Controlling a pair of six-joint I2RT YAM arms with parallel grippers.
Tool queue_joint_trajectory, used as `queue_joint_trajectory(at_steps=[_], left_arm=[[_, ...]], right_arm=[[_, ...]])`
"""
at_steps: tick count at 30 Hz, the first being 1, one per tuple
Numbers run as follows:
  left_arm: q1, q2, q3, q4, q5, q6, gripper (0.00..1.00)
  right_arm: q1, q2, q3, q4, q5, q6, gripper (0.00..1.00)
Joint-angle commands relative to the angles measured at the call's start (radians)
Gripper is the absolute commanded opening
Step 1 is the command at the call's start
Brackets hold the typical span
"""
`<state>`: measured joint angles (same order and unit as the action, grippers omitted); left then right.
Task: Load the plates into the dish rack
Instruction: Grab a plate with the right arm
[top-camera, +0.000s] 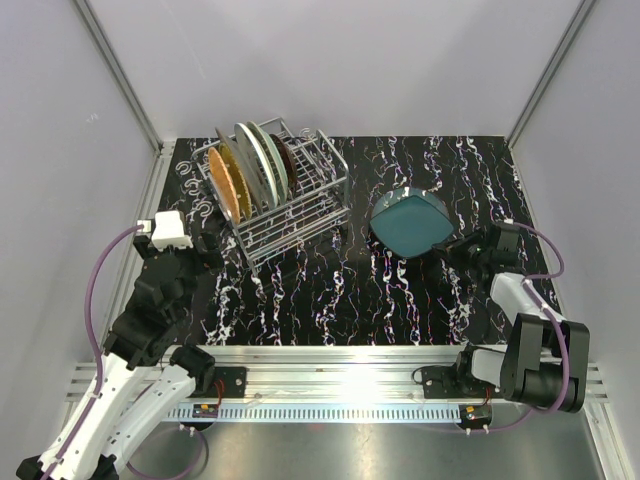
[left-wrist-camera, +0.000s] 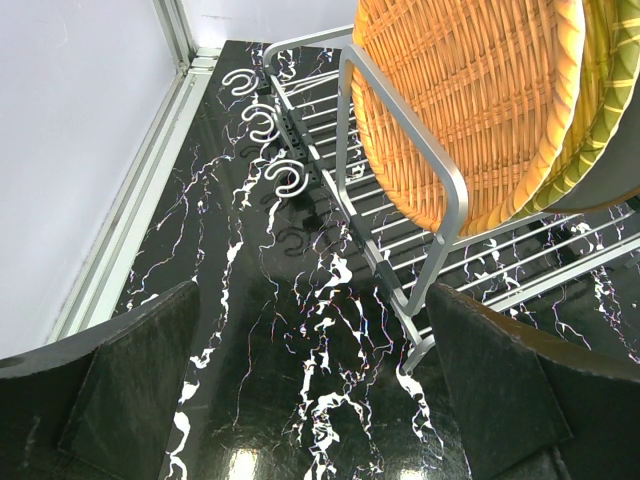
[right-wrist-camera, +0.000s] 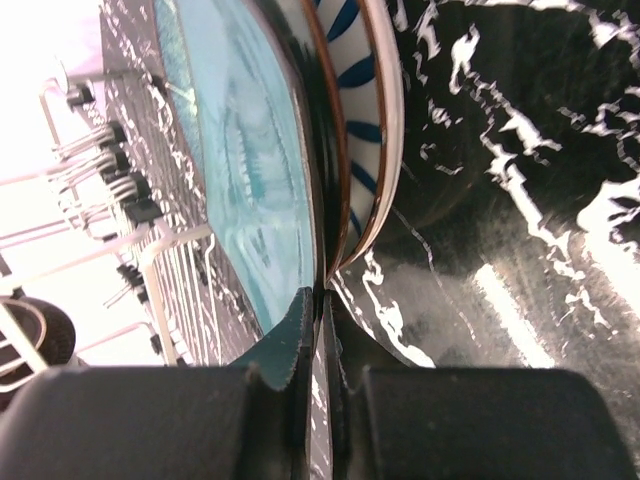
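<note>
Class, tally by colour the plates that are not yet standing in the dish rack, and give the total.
dark teal plate: 1
white plate with blue stripes: 1
Total: 2

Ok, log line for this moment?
right gripper shut on teal plate rim | teal plate over striped plate, outside dish rack | left gripper open beside dish rack | orange plate racked
</note>
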<state>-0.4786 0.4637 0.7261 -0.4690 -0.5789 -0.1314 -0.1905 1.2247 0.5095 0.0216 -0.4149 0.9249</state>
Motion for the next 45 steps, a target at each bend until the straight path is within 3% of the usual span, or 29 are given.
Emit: queue_joint_trajectory(at_steps=[1,27,45], left_arm=[[0.003,-0.008,0.009,0.041,0.007,-0.004,0.99],[0.003,-0.017,0.01,0.04,0.004,-0.004,0.99],[0.003,-0.019,0.009,0.04,0.007,-0.004,0.99]], right_arm=[[0.016,-0.051,-0.002,0.035,-0.099,-0.003,0.0],[0.12,-0.126,-0.075,-0.006,-0.202,-0.15,0.0],[0.12,-0.093,-0.149,0.07,-0.139,-0.146,0.0]])
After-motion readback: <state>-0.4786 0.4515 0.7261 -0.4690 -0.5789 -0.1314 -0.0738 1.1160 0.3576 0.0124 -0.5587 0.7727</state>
